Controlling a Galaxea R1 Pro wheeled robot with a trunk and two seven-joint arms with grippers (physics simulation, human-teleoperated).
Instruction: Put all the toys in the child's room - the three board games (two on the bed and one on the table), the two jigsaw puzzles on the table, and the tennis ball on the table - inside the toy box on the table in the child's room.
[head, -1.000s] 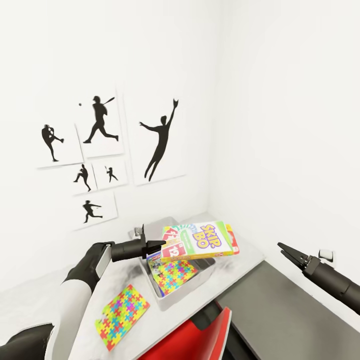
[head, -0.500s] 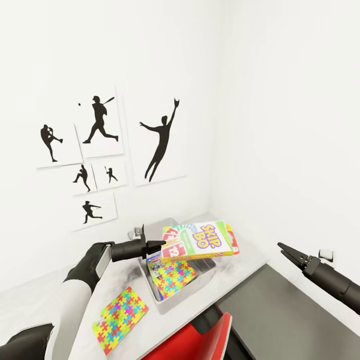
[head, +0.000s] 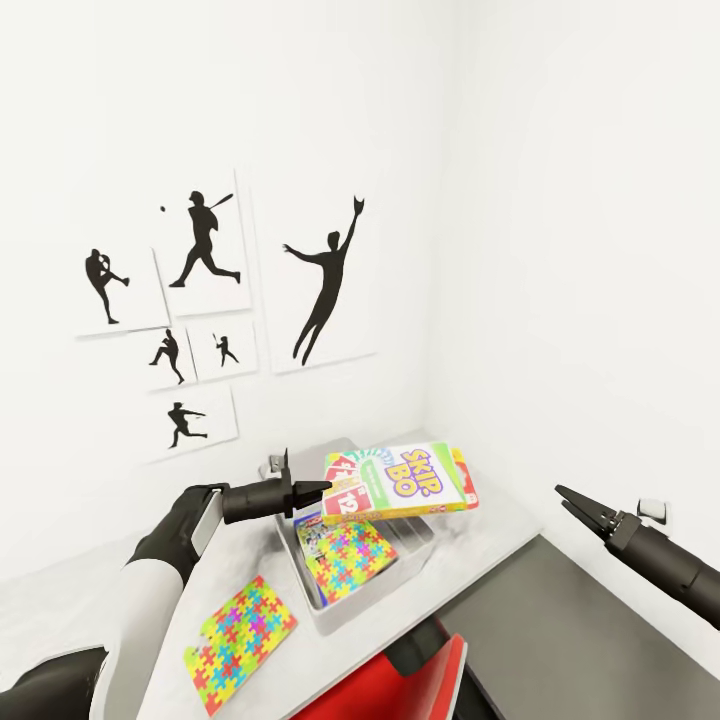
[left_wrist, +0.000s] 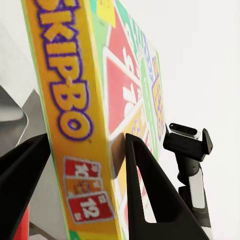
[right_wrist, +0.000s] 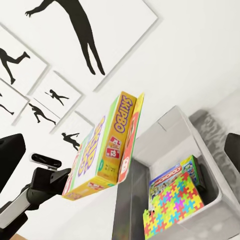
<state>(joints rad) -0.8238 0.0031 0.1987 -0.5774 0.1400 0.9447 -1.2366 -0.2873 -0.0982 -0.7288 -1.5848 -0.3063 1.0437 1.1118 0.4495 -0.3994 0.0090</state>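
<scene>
left gripper (head: 322, 489) clamped on skip-bo box (head: 400, 481), centre frame, above toy box (head: 415, 543) | only the view has shifted | right gripper (head: 563, 493) looks open, empty | release pending

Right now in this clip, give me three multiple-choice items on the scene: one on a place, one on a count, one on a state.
1. Where is the Skip-Bo box?
A. flat on the table
B. in the air over the toy box
C. on the red chair

2. How many jigsaw puzzles show?
A. one
B. two
C. four

3. The right gripper is:
A. holding nothing
B. holding a puzzle
C. holding the toy box

Key: 1 B, the left gripper has its fingers either side of the box edge, above the bin. 2 B, one puzzle in the toy box, one puzzle on the table. 3 A, nothing is between its fingers.
</scene>
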